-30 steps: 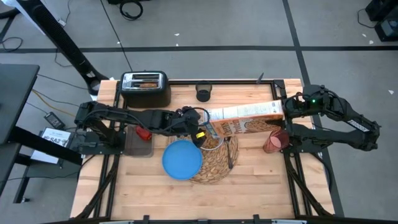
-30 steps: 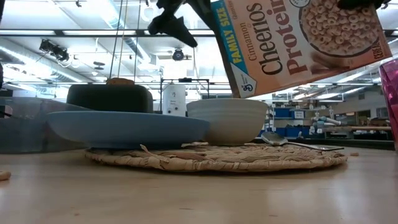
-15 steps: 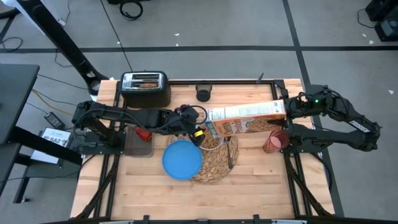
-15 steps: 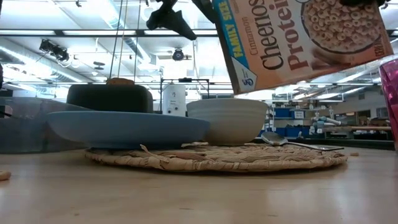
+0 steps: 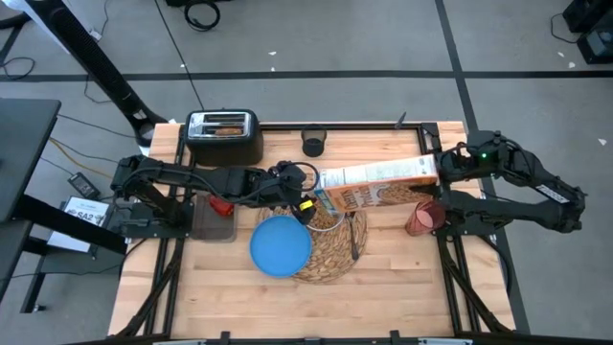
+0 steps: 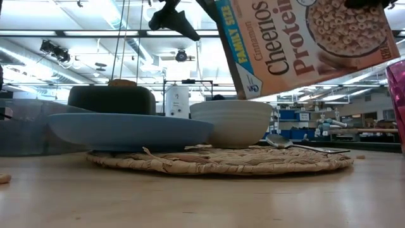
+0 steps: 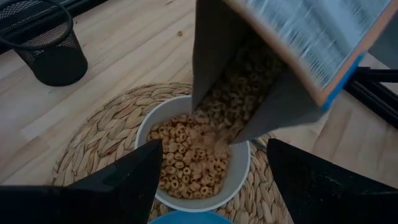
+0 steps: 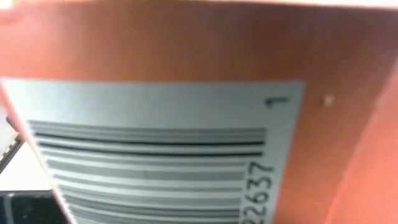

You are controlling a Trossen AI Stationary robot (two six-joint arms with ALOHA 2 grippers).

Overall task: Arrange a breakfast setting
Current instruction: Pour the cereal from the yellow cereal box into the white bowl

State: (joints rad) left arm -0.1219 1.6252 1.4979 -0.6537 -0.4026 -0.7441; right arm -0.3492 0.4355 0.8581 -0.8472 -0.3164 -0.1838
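Observation:
My right gripper (image 5: 442,169) holds a Cheerios cereal box (image 5: 375,184) tilted over the white bowl (image 7: 194,163), and cereal falls from its open end (image 7: 239,118) into the bowl. The bowl stands on the round straw placemat (image 5: 330,251), next to the blue plate (image 5: 281,245) and the dark spoon (image 5: 354,235). My left gripper (image 7: 214,149) is open and empty just above the bowl. The red cup (image 5: 423,218) stands right of the placemat. The red apple (image 5: 222,204) lies at the left. The toast (image 5: 227,124) sits in the toaster. My right gripper holds the cereal box by its closed bottom end (image 5: 429,171), coming level from the table's right side. The fingers are hidden by the box, whose barcode face (image 8: 155,155) fills the wrist view. The box is lifted clear, its open end tipped down over the bowl.
A black toaster (image 5: 223,136) stands at the far left and a small black mesh cup (image 5: 313,144) at the far middle. A dark tray (image 5: 213,222) lies left of the plate. Bare wood table (image 5: 383,297) lies along the near edge.
My right gripper has rocked the cereal box over the bowl: its open end rose a little, then dipped again. The box stays lifted and tilted.

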